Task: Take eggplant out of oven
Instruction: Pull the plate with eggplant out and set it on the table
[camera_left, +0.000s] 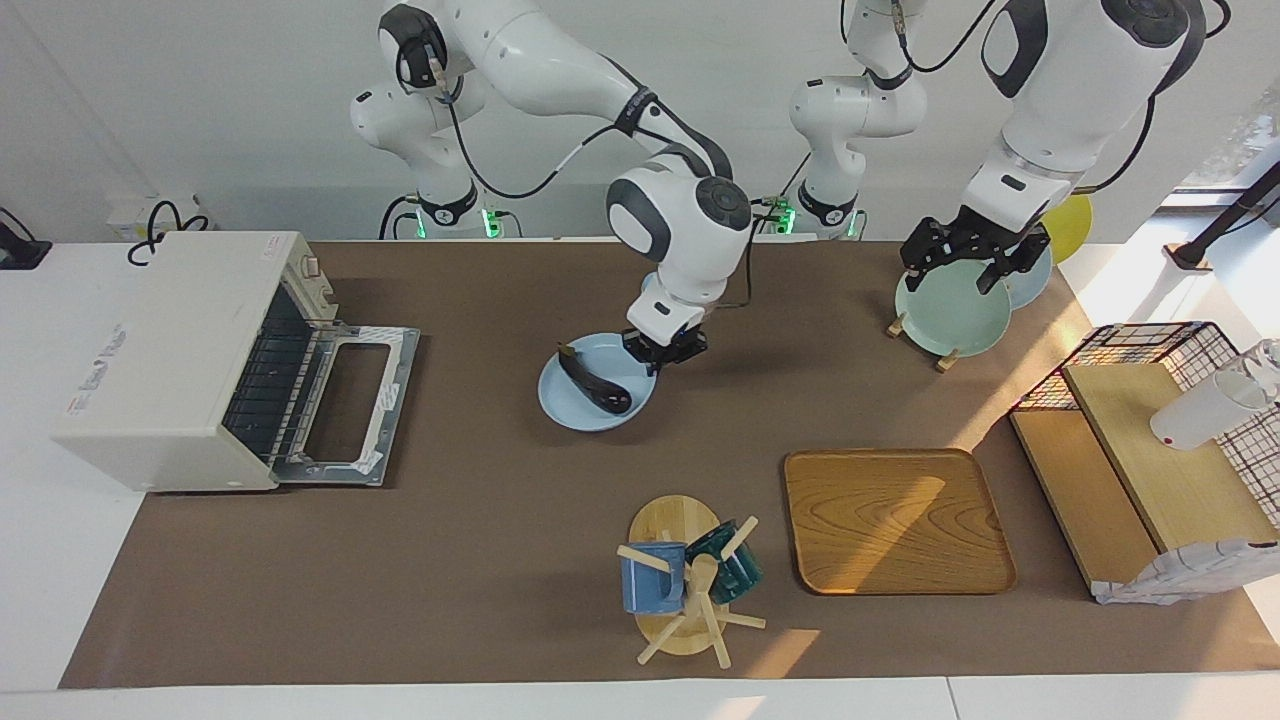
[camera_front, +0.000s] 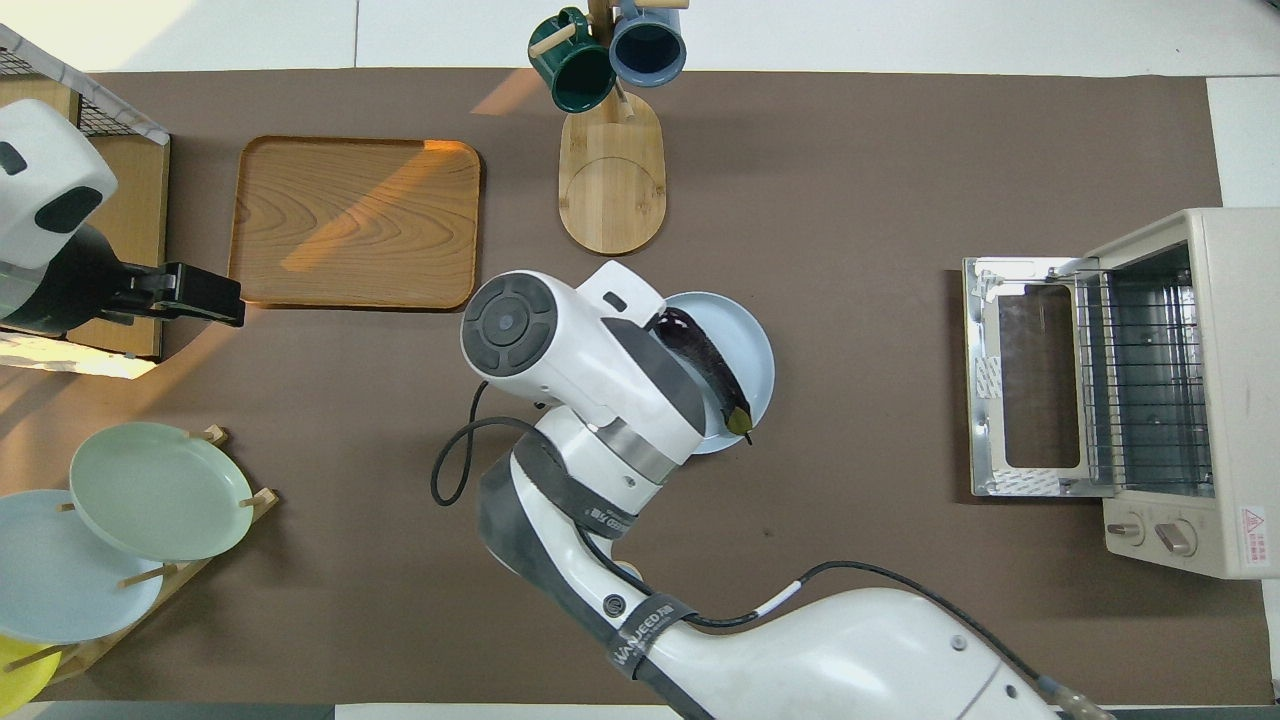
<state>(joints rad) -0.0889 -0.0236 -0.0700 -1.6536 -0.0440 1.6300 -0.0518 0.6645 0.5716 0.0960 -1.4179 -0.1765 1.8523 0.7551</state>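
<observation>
The dark purple eggplant (camera_left: 595, 383) lies on a light blue plate (camera_left: 570, 400) in the middle of the table; it also shows in the overhead view (camera_front: 705, 365). The cream-white oven (camera_left: 160, 360) stands at the right arm's end of the table with its glass door (camera_left: 350, 405) dropped open and its wire rack (camera_front: 1140, 380) bare. My right gripper (camera_left: 668, 352) is closed over the plate's edge nearer the robots, beside the eggplant and apart from it. My left gripper (camera_left: 965, 262) is open and waits over the table near the wooden tray.
A wooden tray (camera_left: 895, 520) and a mug tree (camera_left: 690, 580) with two mugs stand farther from the robots. A rack with a green plate (camera_left: 950, 310) and a wire basket (camera_left: 1180, 380) on wooden boards are at the left arm's end.
</observation>
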